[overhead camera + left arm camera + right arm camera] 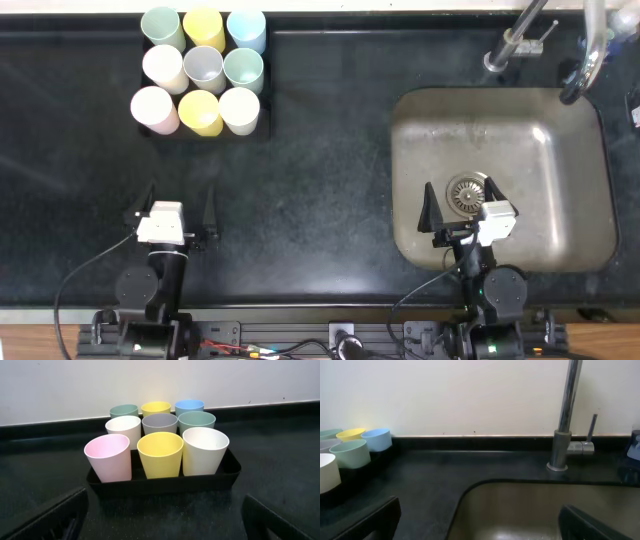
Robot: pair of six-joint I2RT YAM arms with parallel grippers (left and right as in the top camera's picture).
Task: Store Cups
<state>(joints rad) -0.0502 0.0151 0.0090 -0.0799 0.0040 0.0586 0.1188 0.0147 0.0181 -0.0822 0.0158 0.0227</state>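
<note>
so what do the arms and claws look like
The left arm and right arm are black, each with a white wrist block. The left claw and right claw have black pointed fingers. Black cables trail from the bases.

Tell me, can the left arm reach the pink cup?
Probably yes. The pink cup stands in the tray's front corner, facing the open left gripper, with only bare countertop between them.
</note>
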